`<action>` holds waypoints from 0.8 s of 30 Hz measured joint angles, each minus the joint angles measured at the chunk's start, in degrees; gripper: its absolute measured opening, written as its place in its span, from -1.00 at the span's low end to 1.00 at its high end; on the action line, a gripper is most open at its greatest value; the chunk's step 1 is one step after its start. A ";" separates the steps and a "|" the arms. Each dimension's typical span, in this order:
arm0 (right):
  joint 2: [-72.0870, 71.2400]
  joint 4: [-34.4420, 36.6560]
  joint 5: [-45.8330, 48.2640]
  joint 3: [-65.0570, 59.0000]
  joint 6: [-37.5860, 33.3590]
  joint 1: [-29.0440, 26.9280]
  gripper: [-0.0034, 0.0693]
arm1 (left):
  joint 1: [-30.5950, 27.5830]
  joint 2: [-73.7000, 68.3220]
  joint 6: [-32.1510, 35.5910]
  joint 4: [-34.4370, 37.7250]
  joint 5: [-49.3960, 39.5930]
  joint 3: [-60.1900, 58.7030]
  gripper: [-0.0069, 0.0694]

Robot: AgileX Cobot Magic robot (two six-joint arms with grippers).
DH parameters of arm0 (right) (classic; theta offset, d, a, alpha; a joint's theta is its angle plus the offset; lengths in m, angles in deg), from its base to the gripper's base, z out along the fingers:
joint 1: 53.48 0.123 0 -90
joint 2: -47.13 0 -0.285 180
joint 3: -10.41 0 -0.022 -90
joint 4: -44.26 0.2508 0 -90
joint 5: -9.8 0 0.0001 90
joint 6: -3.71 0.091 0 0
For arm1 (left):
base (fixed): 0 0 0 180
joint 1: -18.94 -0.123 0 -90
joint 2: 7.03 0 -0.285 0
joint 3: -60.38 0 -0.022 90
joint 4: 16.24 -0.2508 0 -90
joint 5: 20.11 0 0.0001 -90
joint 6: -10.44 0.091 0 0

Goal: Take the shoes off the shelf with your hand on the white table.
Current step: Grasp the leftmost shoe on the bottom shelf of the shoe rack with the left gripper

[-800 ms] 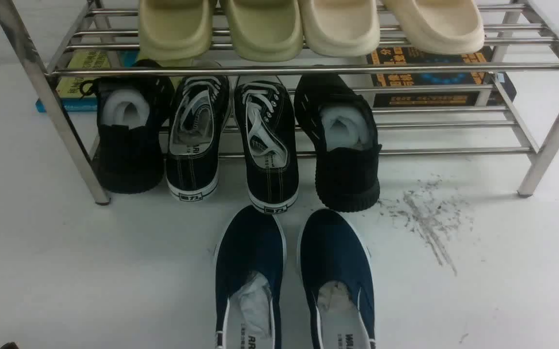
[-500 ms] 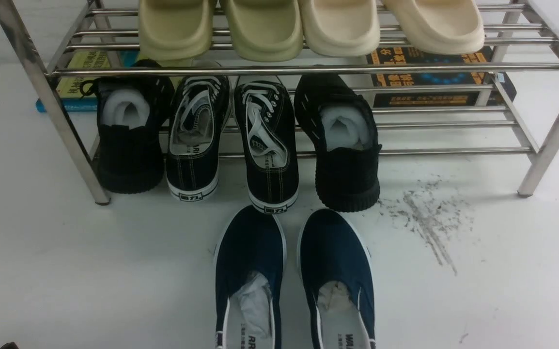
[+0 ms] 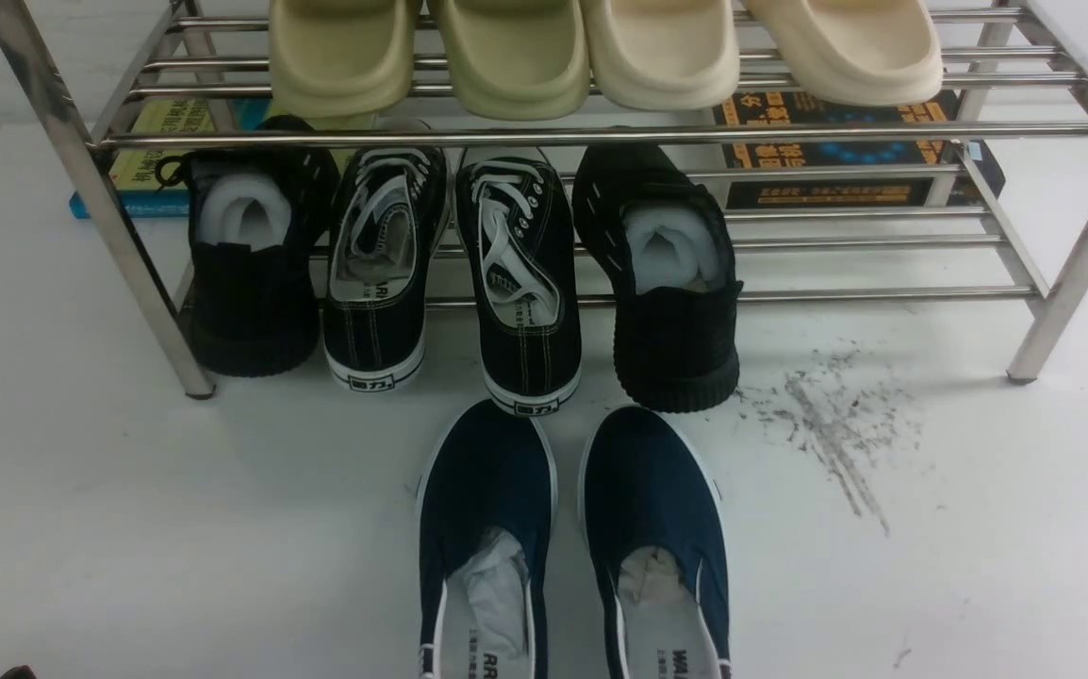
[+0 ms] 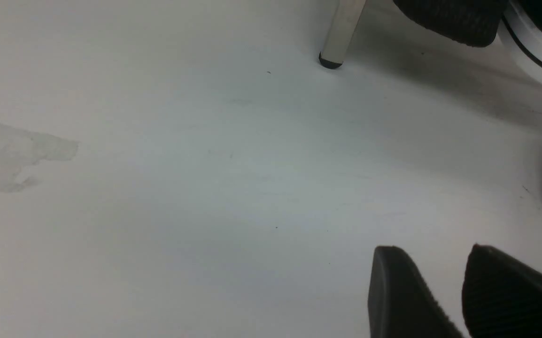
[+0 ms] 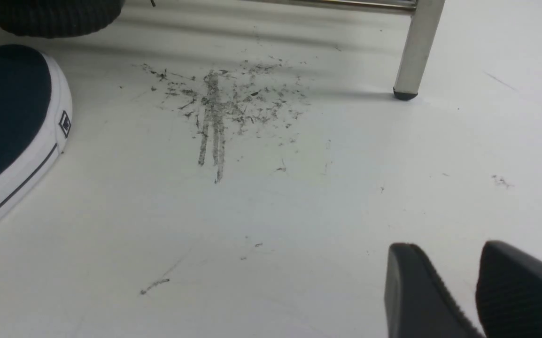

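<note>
A staged test area, such as a robotics lab, is suggested rather than a home. A steel shoe rack (image 3: 601,135) is set on a glossy white table (image 3: 129,528) instead of a floor, and books (image 3: 827,141) are seen lying flat behind its rods. Black shoes (image 3: 676,330) and blue shoes (image 3: 487,471) are stuffed with white paper (image 3: 242,212). The table is marked by grey scuffs (image 3: 827,424). The left gripper (image 4: 433,248) and right gripper (image 5: 447,244) are seen low over it.
</note>
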 joint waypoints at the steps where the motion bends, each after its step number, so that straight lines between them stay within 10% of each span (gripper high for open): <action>1: 0.00 0.00 0.00 0.00 0.00 0.00 -0.28 | 0.00 0.00 0.00 0.00 0.00 0.00 -0.19; 15: 0.00 0.00 0.00 0.00 0.00 0.00 -0.25 | 0.00 0.00 -1.11 0.30 0.20 0.00 -0.19; 24: 0.00 0.00 0.00 0.00 0.00 0.00 -0.25 | 0.00 0.00 -21.74 28.38 0.92 -0.38 -0.19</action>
